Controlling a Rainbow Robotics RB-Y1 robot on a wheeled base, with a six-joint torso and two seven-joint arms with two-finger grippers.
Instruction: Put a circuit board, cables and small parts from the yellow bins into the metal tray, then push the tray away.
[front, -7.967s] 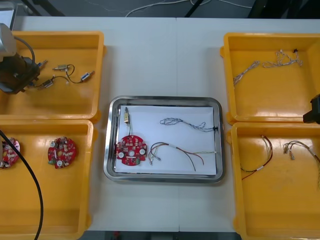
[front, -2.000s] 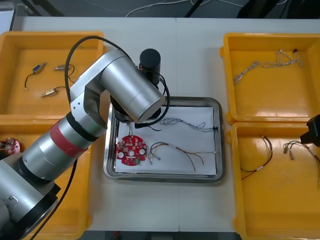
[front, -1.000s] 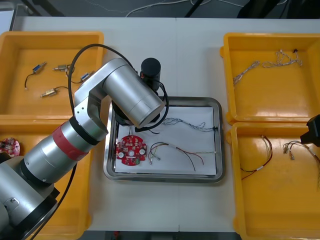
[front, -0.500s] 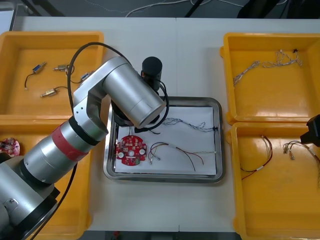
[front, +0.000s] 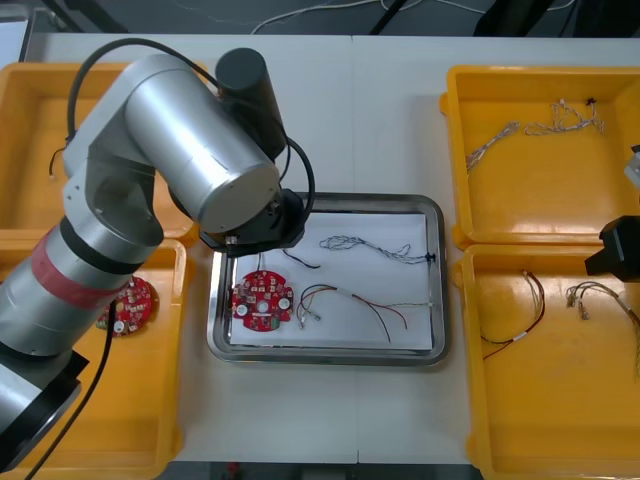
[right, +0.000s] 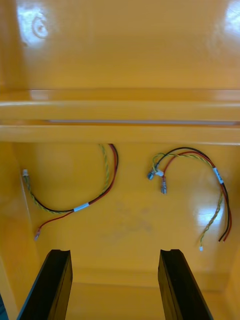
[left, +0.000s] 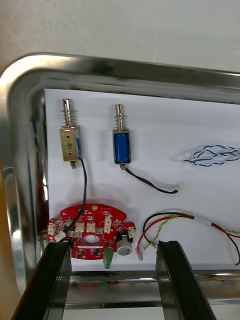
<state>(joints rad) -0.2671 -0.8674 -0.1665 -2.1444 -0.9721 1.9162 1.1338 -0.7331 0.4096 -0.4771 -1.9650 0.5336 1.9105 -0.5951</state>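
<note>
Metal tray (front: 441, 300) sits loaded between the yellow bins (front: 520, 200), and your push away is not yet made.
Your left arm (front: 190, 140) hangs over its far left corner, the left gripper (left: 112, 246) spread above the circuit board (front: 263, 300) and two small metal parts (left: 121, 146). The right gripper (right: 114, 252), also spread, is moving over the right near bin (front: 560, 400). If you drop inside the rim, you may snag the red and yellow cable (front: 352, 298); push off-centre and the tray could skew into a bin.
</note>
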